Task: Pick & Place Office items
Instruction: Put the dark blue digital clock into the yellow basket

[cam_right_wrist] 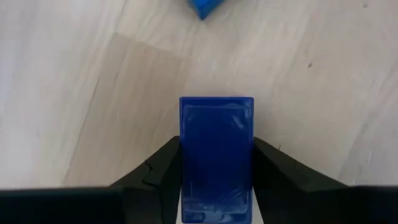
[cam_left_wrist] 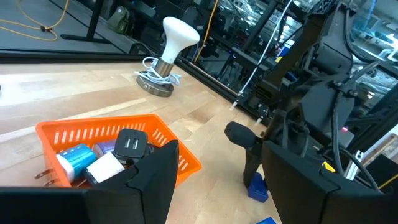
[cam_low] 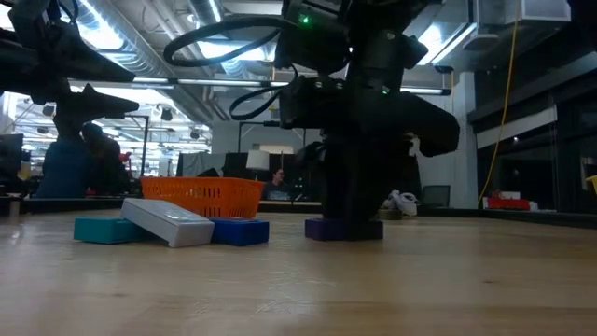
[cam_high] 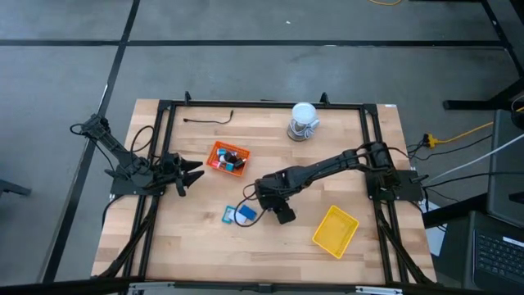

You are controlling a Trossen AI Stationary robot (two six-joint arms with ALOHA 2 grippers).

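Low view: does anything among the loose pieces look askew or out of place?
Yes: a grey-white block lies tilted, propped on the teal block rather than flat on the table. Nothing looks spilled or damaged. The right end effector grips a navy block squarely.

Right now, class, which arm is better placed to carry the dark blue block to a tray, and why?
The right. Its gripper is shut on the dark blue block at the table's middle; the left gripper waits open beside the orange tray.
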